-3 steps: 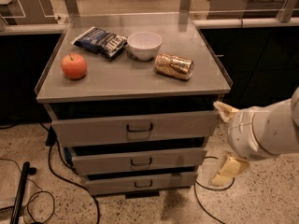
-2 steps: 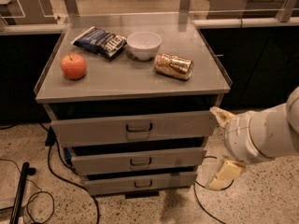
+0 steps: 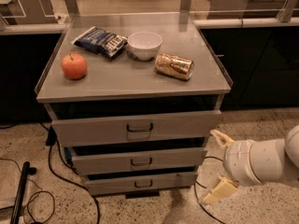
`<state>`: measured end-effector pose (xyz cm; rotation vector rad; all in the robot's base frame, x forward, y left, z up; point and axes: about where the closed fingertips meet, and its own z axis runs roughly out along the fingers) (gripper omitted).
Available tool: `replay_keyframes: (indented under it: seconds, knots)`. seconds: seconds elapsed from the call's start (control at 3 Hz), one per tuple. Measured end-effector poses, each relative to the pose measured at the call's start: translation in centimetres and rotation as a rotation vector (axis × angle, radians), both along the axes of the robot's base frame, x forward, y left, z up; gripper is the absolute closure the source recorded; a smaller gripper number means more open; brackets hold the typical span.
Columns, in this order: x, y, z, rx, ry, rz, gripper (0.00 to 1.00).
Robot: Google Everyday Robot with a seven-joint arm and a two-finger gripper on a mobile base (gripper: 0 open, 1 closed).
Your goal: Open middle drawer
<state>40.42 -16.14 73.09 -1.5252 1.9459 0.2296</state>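
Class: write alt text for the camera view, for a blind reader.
The robot's open pincer hangs right of a grey cabinet, level with its middle drawer, touching nothing. An apple, snack bag, bowl and can sit on top.

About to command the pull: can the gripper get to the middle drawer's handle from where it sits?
Probably yes. The gripper hangs open to the right of the cabinet, about level with the middle drawer, and nothing visible blocks its handle. It would have to swing left first.
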Motion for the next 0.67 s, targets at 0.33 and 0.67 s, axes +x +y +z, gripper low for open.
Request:
replay_keyframes:
  seconds: [0.33, 0.67]
  knots:
    - [0.3, 0.4, -4.0, 0.096, -0.003, -0.026, 0.0]
    - [2.3, 3.1, -10.1, 0.127, -0.022, 0.001, 0.0]
